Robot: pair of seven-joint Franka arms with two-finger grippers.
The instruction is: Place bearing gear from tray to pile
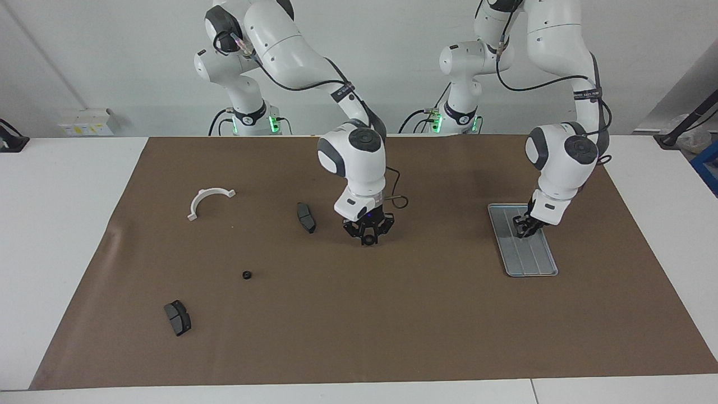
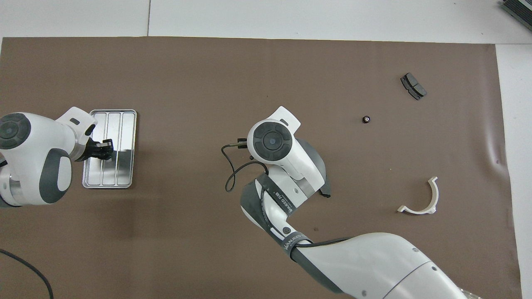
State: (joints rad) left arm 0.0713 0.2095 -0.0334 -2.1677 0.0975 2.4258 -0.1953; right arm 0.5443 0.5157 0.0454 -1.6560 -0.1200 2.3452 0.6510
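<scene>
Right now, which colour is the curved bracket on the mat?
White. The curved bracket shows best in the overhead view, against the brown mat.

The white right arm's gripper (image 1: 368, 238) points straight down, fingers closed on a small black ring. The white left arm's gripper (image 1: 526, 229) points toward 7 o'clock in the facing view.

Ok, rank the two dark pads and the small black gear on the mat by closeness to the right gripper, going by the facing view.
1. The near pad, just beside the right gripper, toward the right arm's end of the table.
2. The small gear, farther from the robots than that pad and further toward the same end.
3. The other pad, farthest from the robots of the three.
</scene>
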